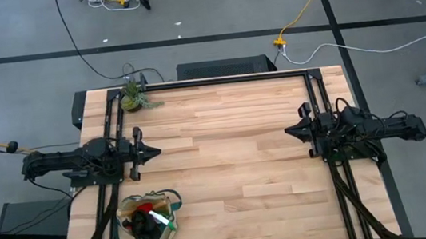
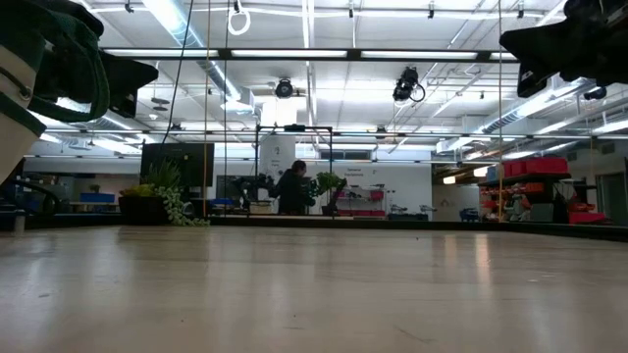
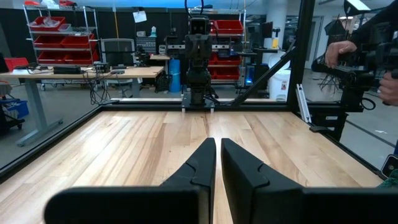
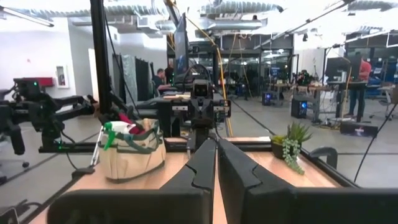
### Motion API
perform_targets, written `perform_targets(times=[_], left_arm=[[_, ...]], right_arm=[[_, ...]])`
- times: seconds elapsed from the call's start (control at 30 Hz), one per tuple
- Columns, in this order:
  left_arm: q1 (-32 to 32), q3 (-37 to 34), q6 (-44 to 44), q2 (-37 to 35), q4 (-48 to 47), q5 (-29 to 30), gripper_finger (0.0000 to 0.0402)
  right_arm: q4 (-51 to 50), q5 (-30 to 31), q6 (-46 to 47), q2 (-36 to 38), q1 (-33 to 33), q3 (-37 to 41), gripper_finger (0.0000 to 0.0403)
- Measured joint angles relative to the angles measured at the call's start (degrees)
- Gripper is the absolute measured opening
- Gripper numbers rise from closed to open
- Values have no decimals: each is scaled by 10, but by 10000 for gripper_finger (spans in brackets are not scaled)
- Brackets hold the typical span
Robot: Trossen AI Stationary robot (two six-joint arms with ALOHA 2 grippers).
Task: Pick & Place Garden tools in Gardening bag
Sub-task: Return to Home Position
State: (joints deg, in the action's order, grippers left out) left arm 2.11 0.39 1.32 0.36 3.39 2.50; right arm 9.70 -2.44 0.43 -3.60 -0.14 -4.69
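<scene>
- The gardening bag (image 1: 150, 220) sits at the near left corner of the surface (image 1: 234, 165). The garden tools (image 1: 158, 217) show in its mouth, and none lies loose on the wood.
- The left tool (image 1: 152, 151) at the left edge and the right tool (image 1: 291, 131) at the right edge face each other, each closed on nothing.
- Packing looks finished and homing seems the step in hand, so the next move calls only for settling both arms.
</scene>
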Motion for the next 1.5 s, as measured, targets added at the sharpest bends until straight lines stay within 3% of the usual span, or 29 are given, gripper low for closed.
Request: perform_targets(times=[0.4,1.0,1.5], left_arm=[[0,0,0,0,0,0,32],[0,0,0,0,0,0,32],[0,0,0,0,0,0,32]], right_arm=[[50,0,2,11,0,38,23],[-88,21,-11,36,0,38,23],[-92,20,-9,36,0,38,23]])
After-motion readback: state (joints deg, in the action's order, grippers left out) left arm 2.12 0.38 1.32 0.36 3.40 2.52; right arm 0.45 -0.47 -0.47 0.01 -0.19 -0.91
